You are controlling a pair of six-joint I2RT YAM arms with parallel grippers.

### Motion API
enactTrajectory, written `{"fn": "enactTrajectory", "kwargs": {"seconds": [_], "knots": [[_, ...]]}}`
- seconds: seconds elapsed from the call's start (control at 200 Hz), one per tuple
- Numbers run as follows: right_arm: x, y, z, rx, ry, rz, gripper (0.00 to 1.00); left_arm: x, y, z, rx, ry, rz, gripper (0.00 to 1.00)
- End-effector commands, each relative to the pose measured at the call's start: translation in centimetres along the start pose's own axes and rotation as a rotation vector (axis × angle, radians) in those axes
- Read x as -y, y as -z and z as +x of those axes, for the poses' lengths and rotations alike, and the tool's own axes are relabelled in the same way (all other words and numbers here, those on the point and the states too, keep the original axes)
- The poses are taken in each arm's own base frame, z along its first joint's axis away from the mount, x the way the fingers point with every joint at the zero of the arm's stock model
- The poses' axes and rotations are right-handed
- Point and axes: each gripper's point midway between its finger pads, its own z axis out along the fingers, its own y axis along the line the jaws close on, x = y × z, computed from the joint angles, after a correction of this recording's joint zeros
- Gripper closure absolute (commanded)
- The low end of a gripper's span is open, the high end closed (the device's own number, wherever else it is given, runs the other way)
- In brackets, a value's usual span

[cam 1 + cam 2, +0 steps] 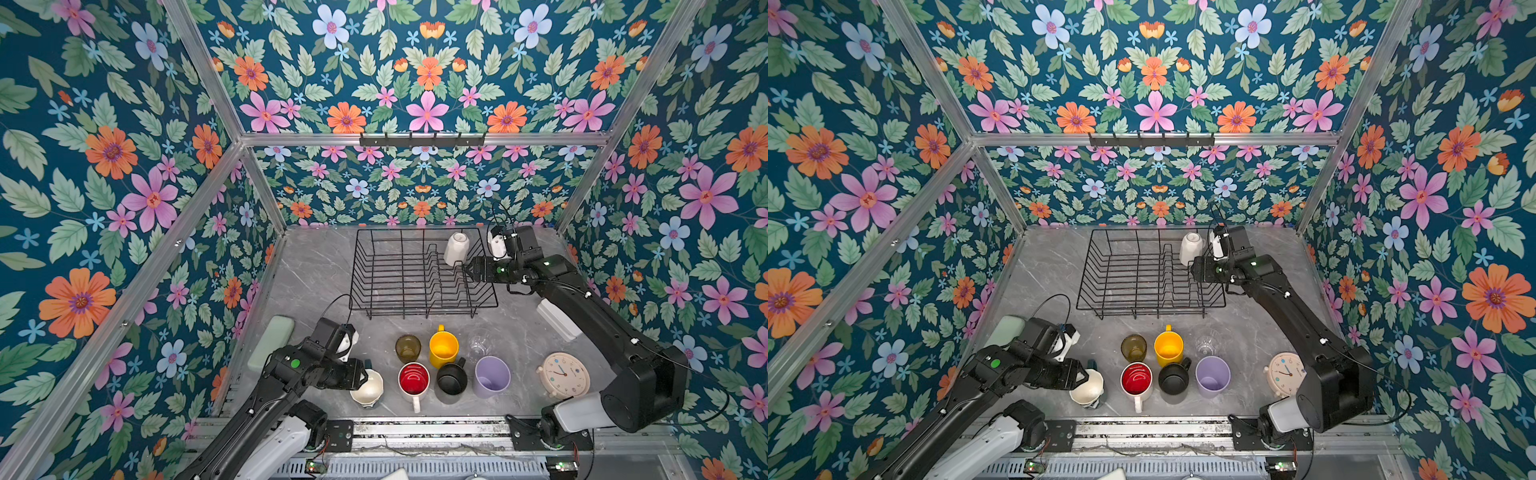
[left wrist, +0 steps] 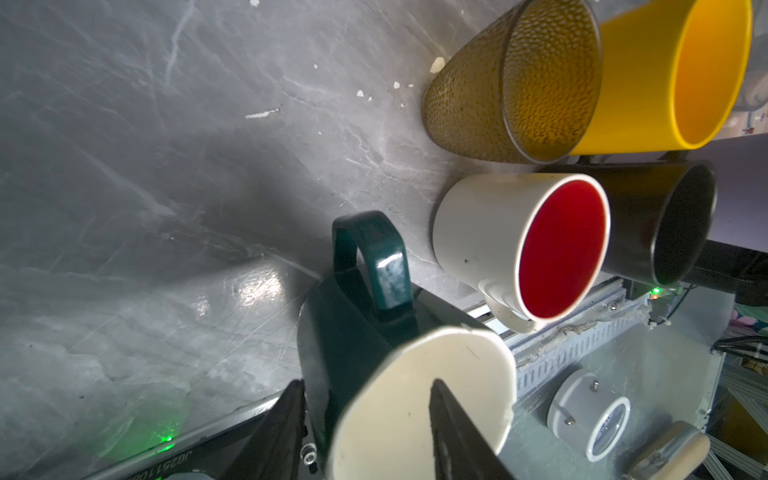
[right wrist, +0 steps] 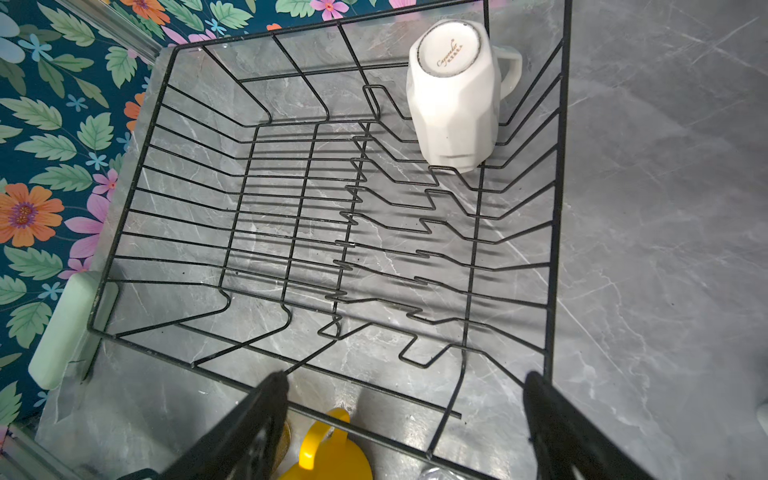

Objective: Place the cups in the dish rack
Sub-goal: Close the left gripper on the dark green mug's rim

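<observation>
1. My left claw (image 2: 365, 388) straddles the wall of the glossy teal ceramic mug (image 2: 332, 340). One finger (image 2: 453, 428) lies against its cream inside, and the other stands outside the wall. I cannot tell whether the wall is actually pinched.
2. That mug is at the near left of the grey marbled tabletop (image 1: 316, 270), just beside the red-lined white mug (image 1: 413, 380).
3. Further right in the same row are the black mug (image 1: 451, 379) and the lilac plastic tumbler (image 1: 492, 377).
4. Behind them are the dimpled olive glass (image 1: 407, 348), the yellow plastic mug (image 1: 444, 348) and the clear glass (image 1: 480, 343).
5. My right claw (image 3: 405, 380) is spread wide and holds nothing. It hangs over the right-hand side of the black wire dish rack (image 1: 399, 274).
6. The white faceted mug (image 3: 453, 104) is upside down in the rack's far right corner, with its handle towards the side wall.
7. The other seven cups are outside the rack, in front of it.
</observation>
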Motion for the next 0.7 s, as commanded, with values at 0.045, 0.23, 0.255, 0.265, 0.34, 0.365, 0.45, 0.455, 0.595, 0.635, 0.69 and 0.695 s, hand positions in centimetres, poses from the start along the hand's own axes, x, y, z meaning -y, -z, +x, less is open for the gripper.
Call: {"fn": "enactTrajectory", "kwargs": {"seconds": [0.045,0.23,0.255,0.265,0.34,0.365,0.45,0.455,0.595,0.635,0.69,0.695], "knots": [[0.25,0.28,-0.12,0.017,0.002,0.016,0.12,-0.23,-0.62,-0.37,0.007,-0.001,-0.028,0.52],[0.37,0.51,-0.01,0.023,0.004,0.021,0.12,-0.48,-1.23,-0.35,-0.003,-0.001,-0.054,0.57],[0.39,0.48,0.02,0.023,0.005,0.021,0.12,-0.48,-1.29,-0.34,-0.005,-0.001,-0.054,0.59],[0.38,0.49,0.01,0.023,0.006,0.021,0.12,-0.43,-1.28,-0.36,-0.004,-0.002,-0.053,0.59],[0.38,0.44,0.06,0.022,0.006,0.020,0.12,-0.39,-1.31,-0.47,-0.001,-0.001,-0.055,0.63],[0.36,0.46,0.03,0.024,0.006,0.019,0.12,-0.33,-1.30,-0.54,0.001,-0.001,-0.053,0.64],[0.38,0.37,0.13,0.023,0.008,0.019,0.12,-0.32,-1.29,-0.65,0.004,-0.003,-0.057,0.67],[0.38,0.40,0.08,0.025,0.008,0.019,0.12,-0.31,-1.28,-0.67,0.005,-0.004,-0.057,0.68],[0.42,0.27,0.23,0.024,0.009,0.019,0.12,0.02,-1.12,-0.81,0.005,-0.008,-0.049,0.71],[0.47,0.24,0.23,0.024,0.011,0.020,0.12,0.11,-1.04,-0.91,0.008,-0.011,-0.049,0.72],[0.51,0.21,0.29,0.023,0.010,0.021,0.12,0.23,-1.01,-0.95,0.006,-0.016,-0.047,0.77],[0.51,0.21,0.28,0.023,0.010,0.021,0.12,0.23,-1.01,-0.96,0.006,-0.017,-0.047,0.78]]}}
